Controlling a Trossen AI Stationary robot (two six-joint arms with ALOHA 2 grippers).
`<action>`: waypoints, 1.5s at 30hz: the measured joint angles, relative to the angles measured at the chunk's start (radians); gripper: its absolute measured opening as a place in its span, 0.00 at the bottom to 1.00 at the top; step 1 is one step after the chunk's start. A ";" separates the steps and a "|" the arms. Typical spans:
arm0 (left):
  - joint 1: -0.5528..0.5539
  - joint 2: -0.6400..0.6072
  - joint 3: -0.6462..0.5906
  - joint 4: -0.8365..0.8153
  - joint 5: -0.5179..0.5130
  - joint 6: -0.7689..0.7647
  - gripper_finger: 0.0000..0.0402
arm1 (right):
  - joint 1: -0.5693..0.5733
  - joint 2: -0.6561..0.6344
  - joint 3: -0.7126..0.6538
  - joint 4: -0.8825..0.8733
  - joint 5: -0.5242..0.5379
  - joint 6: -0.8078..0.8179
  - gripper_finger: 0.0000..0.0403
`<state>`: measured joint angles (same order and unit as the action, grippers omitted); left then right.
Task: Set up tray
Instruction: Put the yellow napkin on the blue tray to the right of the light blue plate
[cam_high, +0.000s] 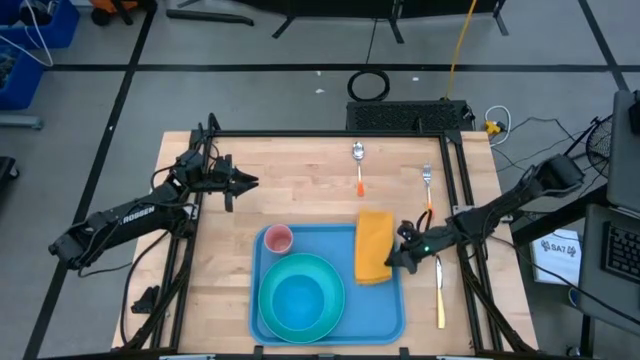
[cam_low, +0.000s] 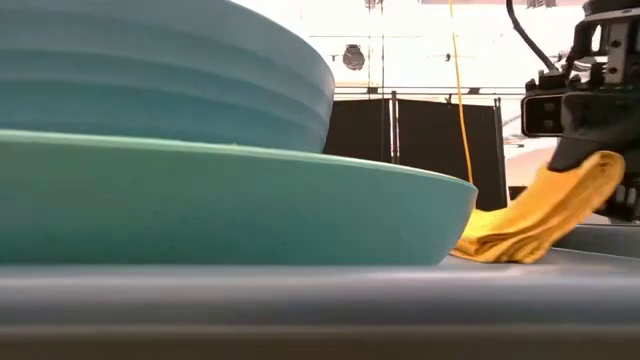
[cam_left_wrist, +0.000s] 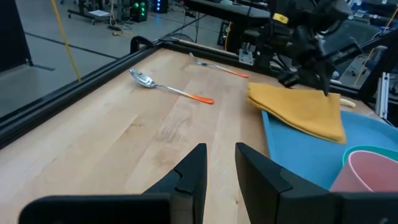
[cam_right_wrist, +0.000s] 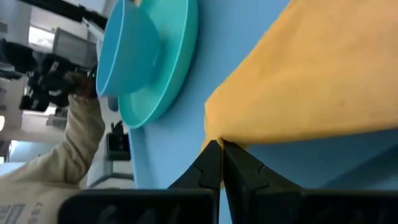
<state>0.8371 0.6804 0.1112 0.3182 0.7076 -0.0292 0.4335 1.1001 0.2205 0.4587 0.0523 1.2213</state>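
From table height the plate (cam_low: 230, 205) and bowl (cam_low: 160, 70) run off the frame and hide most of my tray (cam_low: 320, 300). My right claw (cam_high: 404, 252) covers the napkin's (cam_high: 374, 245) near corner. The pink cup (cam_left_wrist: 373, 171) doesn't show at all.

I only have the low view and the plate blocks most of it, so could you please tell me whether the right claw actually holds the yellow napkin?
Observer: Yes. Its wrist view shows the right claw shut on the edge of the napkin.
Operator: Thank you. Is the napkin over the tray?
Observer: Mostly. From above it lies on the right side of the tray, with its far end overhanging the rim.
Operator: And where is the left claw?
Observer: The left claw hovers open above the table's far left, away from the tray.
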 joint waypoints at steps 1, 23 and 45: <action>0.000 0.000 0.000 0.000 0.000 -0.001 0.22 | 0.017 0.016 0.013 0.000 0.001 0.006 0.00; 0.000 0.000 0.000 0.000 -0.001 -0.032 0.22 | 0.223 0.305 0.244 -0.125 -0.006 0.155 0.00; 0.000 0.000 0.000 0.000 -0.001 -0.016 0.22 | 0.162 0.350 0.246 -0.142 -0.180 0.153 0.00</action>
<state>0.8371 0.6803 0.1112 0.3183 0.7067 -0.0454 0.5952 1.4502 0.4667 0.3172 -0.1276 1.3743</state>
